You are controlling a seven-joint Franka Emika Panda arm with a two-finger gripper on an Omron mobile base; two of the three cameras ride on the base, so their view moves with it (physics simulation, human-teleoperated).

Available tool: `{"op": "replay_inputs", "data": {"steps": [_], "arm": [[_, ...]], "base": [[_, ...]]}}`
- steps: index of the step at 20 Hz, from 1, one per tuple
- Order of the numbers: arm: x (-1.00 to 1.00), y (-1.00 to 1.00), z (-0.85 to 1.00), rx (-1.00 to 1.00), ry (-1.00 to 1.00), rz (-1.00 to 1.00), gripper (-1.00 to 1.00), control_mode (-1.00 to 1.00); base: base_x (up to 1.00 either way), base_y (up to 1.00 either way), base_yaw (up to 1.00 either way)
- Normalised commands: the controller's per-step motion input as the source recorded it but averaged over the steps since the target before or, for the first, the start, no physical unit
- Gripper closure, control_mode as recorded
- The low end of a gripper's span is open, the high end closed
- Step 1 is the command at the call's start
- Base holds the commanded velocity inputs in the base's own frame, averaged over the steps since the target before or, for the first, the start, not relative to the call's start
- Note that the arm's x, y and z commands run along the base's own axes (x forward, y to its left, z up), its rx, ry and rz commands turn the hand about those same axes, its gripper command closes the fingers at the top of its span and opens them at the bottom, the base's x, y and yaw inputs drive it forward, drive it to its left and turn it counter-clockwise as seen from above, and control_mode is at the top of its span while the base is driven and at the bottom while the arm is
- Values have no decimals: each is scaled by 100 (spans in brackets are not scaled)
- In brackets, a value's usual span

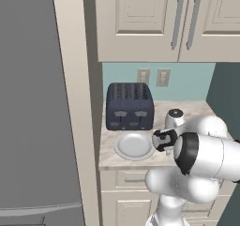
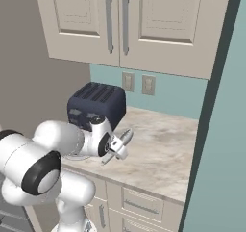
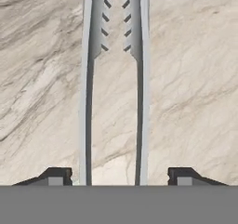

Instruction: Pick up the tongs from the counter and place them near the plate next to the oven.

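Note:
The silver-grey tongs [image 3: 114,79] run straight up the hand view over a small marble-look top [image 3: 195,79], toothed tips at the far end. My gripper [image 3: 119,174] is open around their near part, with a gap between each finger and the tong arm beside it. In the right base view the tongs [image 2: 126,137] stick out slantwise from the hand, low over the top [image 2: 163,144]; I cannot tell whether they rest on it. The round white plate [image 1: 133,145] lies in front of the dark oven [image 1: 130,107], just left of my arm. The broad counter with the sink is out of view.
Cream wall cabinets [image 1: 140,18] hang above the top, and two outlets [image 1: 152,76] sit on the teal back wall. A grey fridge side [image 1: 33,103] stands at the left, a tall teal panel [image 2: 221,130] at the right. Drawers [image 2: 139,207] are below the front edge.

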Motion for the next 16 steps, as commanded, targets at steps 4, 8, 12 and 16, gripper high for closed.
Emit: {"op": "replay_inputs", "data": {"steps": [4, 8, 12, 16], "arm": [[-61, 5, 19, 8, -40, 4, -100, -100], [-69, 23, 81, 4, -31, 1, -100, -100], [-100, 84, 59, -6, -5, 0, -100, -100], [-100, 88, 31, -17, -3, 0, -100, -100]], "base": [[0, 0, 0], [0, 0, 0], [0, 0, 0], [0, 0, 0]]}}
